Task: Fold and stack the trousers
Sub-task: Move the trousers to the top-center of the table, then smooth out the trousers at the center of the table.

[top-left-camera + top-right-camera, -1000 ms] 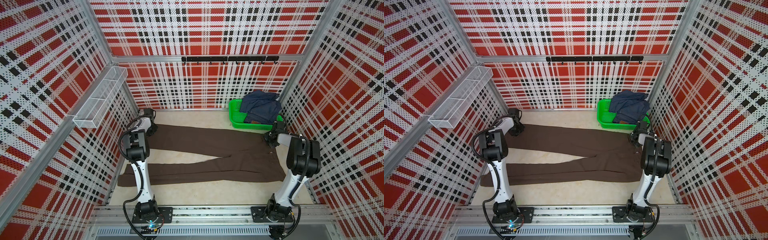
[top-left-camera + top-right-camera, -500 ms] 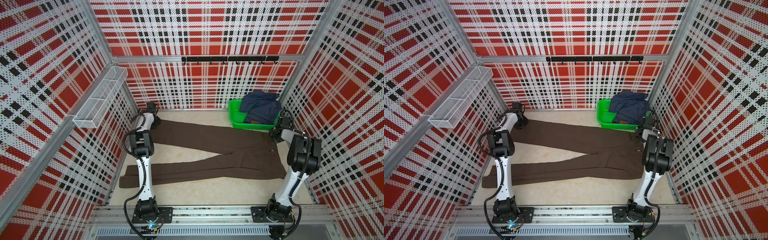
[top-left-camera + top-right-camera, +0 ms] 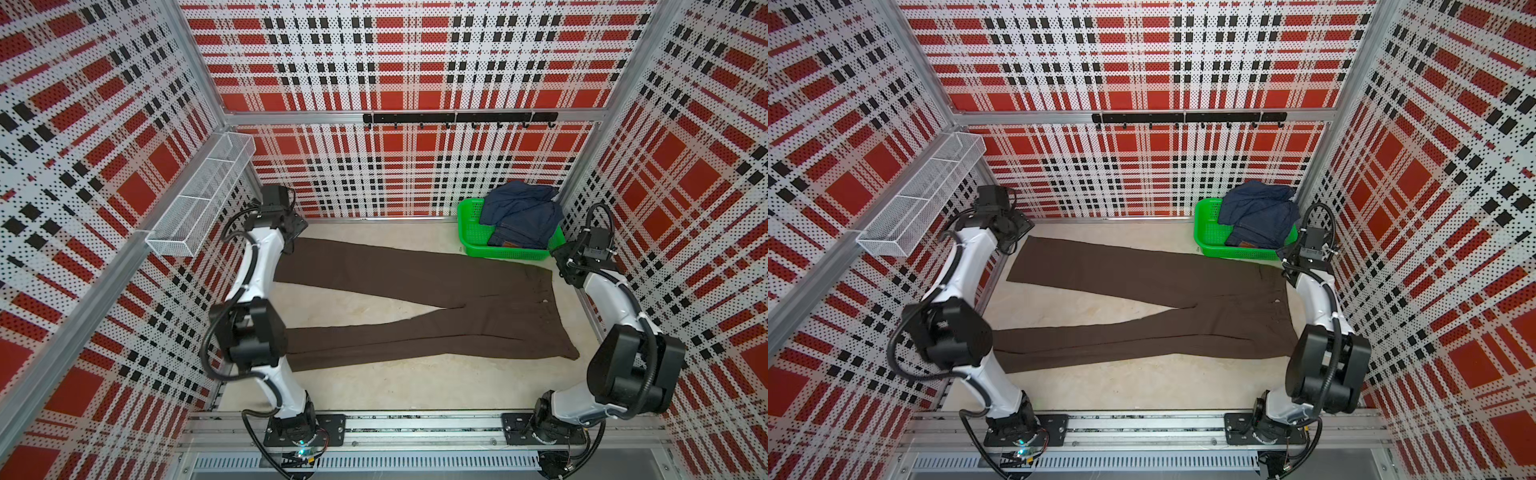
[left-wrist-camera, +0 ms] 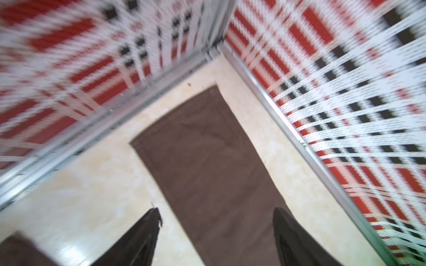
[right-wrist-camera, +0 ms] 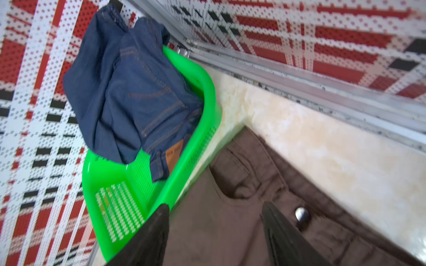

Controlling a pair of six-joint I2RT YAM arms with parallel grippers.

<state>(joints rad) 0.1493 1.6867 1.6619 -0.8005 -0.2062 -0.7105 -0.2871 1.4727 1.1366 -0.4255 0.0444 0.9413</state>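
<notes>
The dark brown trousers point(image 3: 415, 282) point(image 3: 1142, 274) lie flat on the table. Their two legs spread in a V toward the left, and the waist with its pale button point(image 5: 302, 214) is at the right. My left gripper point(image 3: 296, 232) point(image 4: 216, 209) hovers open above the far leg's cuff point(image 4: 207, 165) in the back left corner, holding nothing. My right gripper point(image 3: 561, 261) point(image 5: 215, 205) hangs open over the far corner of the waist point(image 5: 230, 218), beside the basket, with only flat cloth showing between its fingers.
A green basket point(image 3: 469, 232) point(image 5: 207, 92) with blue jeans point(image 3: 519, 212) point(image 5: 138, 80) stands at the back right, touching the trousers' waist. A wire shelf point(image 3: 199, 199) juts from the left wall above the left arm. A hook rail point(image 3: 457, 118) crosses the back wall.
Both grippers have opened and risen off the trousers toward the back corners. The far leg and waist corner, drawn backward earlier, now lie released and flat.
</notes>
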